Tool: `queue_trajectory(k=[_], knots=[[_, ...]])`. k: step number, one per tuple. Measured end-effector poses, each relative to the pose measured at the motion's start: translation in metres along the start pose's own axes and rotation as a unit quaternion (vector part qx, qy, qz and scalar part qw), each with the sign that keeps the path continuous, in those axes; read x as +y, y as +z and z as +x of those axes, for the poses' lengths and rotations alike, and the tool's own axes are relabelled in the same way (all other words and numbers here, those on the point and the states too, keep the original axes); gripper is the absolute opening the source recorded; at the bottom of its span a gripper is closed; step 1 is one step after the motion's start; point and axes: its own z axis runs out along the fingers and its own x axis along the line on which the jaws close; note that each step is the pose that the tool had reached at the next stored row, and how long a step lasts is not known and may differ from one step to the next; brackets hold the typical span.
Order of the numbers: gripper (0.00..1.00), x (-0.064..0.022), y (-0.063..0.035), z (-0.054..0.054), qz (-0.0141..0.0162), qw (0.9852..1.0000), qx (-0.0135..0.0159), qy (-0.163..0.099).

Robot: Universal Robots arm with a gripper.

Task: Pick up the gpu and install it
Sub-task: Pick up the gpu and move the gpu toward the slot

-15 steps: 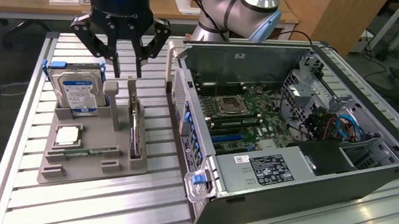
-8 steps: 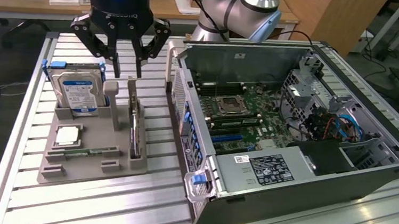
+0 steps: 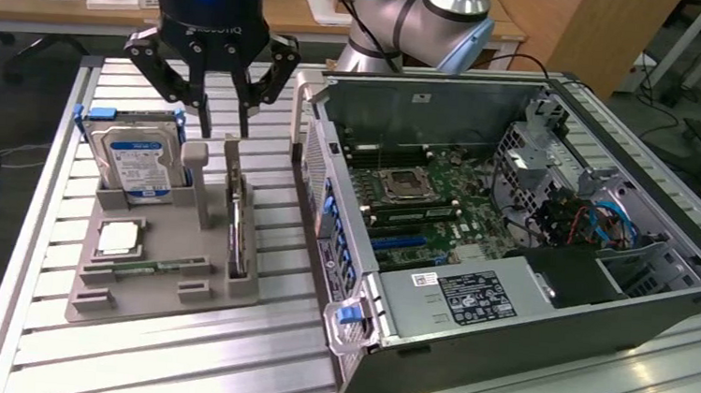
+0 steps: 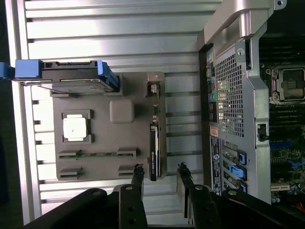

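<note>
The gpu point(image 3: 239, 235) is a thin dark card standing on edge in a slot along one side of the grey holder tray point(image 3: 148, 298). In the wrist view the gpu point(image 4: 153, 150) shows as a narrow dark strip. My gripper point(image 3: 223, 132) hangs above the far end of the tray, over the card's line and apart from it. Its two black fingers are open with nothing between them. In the wrist view my gripper point(image 4: 160, 170) straddles the near end of the card from above. The open computer case point(image 3: 512, 219) lies on the exterior view's right of the tray, its motherboard exposed.
A hard drive point(image 3: 139, 156) with a blue-white label stands in a blue caddy at the tray's far corner. A silver processor point(image 3: 119, 237) and a green memory stick point(image 3: 151, 263) lie on the tray. The table point(image 3: 161, 369) is slatted aluminium; the case wall point(image 4: 228, 95) runs close beside the tray.
</note>
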Motion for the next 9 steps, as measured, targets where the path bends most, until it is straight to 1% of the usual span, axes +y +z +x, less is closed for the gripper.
queue_trajectory(k=[6,9], knots=[[0.42,-0.0003,0.0063,0.0001,0.0000,1.0000,0.0001,0.000],[0.42,-0.0003,0.0073,0.0001,0.0001,1.0000,0.0001,0.000]])
